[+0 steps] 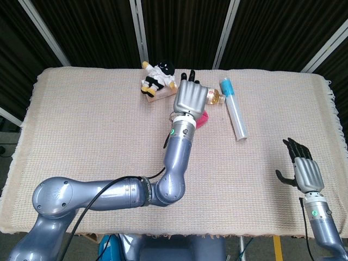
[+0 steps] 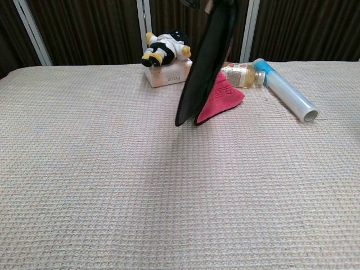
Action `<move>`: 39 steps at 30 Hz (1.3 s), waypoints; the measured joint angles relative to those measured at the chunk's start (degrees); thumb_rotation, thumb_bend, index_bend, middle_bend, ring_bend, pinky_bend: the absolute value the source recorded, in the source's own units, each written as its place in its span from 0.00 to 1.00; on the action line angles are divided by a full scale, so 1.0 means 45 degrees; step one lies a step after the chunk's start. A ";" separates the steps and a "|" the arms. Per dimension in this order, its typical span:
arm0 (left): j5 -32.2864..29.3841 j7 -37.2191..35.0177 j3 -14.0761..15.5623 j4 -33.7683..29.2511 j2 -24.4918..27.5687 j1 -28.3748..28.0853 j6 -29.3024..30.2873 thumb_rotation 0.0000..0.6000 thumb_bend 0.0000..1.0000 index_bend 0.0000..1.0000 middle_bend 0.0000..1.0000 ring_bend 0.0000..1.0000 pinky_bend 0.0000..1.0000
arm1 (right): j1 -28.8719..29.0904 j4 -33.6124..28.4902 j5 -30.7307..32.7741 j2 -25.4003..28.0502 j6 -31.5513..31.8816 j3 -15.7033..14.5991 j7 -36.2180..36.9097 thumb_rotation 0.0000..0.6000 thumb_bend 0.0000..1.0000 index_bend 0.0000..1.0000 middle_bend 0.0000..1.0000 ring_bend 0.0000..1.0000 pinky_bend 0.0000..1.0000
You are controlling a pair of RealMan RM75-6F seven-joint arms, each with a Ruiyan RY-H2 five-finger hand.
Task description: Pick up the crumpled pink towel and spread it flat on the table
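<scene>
The left hand (image 1: 190,97) is raised over the far middle of the table, back of the hand toward the head camera, fingers curled downward around the upper edge of the pink towel (image 2: 219,98). From the chest view the towel hangs from above the frame as a long, narrow drape with its dark backing facing the camera and the pink face showing only at the lower right, where a corner lies on the woven cream tablecloth (image 2: 112,185). In the head view only a small pink sliver of the towel shows, just beside the wrist. The left arm (image 1: 125,190) reaches from the near left edge, bent at the elbow, forearm pointing toward the far side.

Just behind the towel lies a small bottle of yellowish liquid (image 2: 241,74) on its side, and just beside that a clear roll with a blue end (image 2: 284,90) lies angled toward the right. To the left of the towel a black-and-white plush toy (image 2: 164,46) sits on top of a pale pink box (image 2: 169,73).

The right hand (image 1: 303,169) hovers near the near right corner, well apart from the towel, fingers spread and holding nothing.
</scene>
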 measured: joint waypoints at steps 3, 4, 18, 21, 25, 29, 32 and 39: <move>0.0351 -0.1051 0.0067 0.0360 -0.0359 -0.0132 -0.0458 1.00 0.56 0.72 0.28 0.05 0.15 | 0.0186 -0.0365 0.0276 -0.0010 -0.0173 0.0178 -0.0156 1.00 0.33 0.00 0.00 0.00 0.00; 0.0478 -0.1375 0.0089 0.0452 -0.0456 -0.0163 -0.0583 1.00 0.56 0.72 0.28 0.05 0.15 | 0.0244 -0.0507 0.0394 -0.0026 -0.0229 0.0236 -0.0221 1.00 0.33 0.00 0.00 0.00 0.00; 0.2116 -0.5742 -0.0095 0.1088 -0.1274 -0.0420 -0.1797 1.00 0.56 0.72 0.29 0.05 0.15 | 0.1215 -0.2503 0.2416 -0.1086 -0.0730 0.0810 -0.2245 1.00 0.33 0.00 0.00 0.00 0.00; 0.3013 -0.6798 -0.0119 0.0935 -0.1266 -0.0428 -0.1958 1.00 0.56 0.72 0.29 0.05 0.15 | 0.1307 -0.2756 0.2639 -0.1188 -0.0614 0.0839 -0.2572 1.00 0.33 0.00 0.00 0.00 0.00; 0.3562 -0.7816 -0.0260 0.0511 -0.1166 -0.0435 -0.2061 1.00 0.56 0.72 0.29 0.05 0.15 | 0.1312 -0.2841 0.2806 -0.1216 -0.0518 0.0850 -0.2624 1.00 0.33 0.00 0.00 0.00 0.00; 0.3823 -0.8069 0.0008 0.0120 -0.0880 -0.0292 -0.2068 1.00 0.56 0.72 0.29 0.05 0.15 | 0.1323 -0.2855 0.2917 -0.1211 -0.0570 0.0816 -0.2557 1.00 0.33 0.00 0.00 0.00 0.00; 0.3855 -0.8054 0.0599 -0.0031 -0.0613 0.0039 -0.1989 1.00 0.56 0.72 0.29 0.05 0.15 | 0.1327 -0.2839 0.2917 -0.1225 -0.0578 0.0733 -0.2566 1.00 0.33 0.00 0.00 0.00 0.00; 0.3616 -0.8426 0.1814 0.0073 -0.0135 0.1008 -0.1958 1.00 0.56 0.71 0.29 0.05 0.15 | 0.1344 -0.2821 0.2856 -0.1429 -0.0429 0.0567 -0.2674 1.00 0.33 0.00 0.00 0.00 0.00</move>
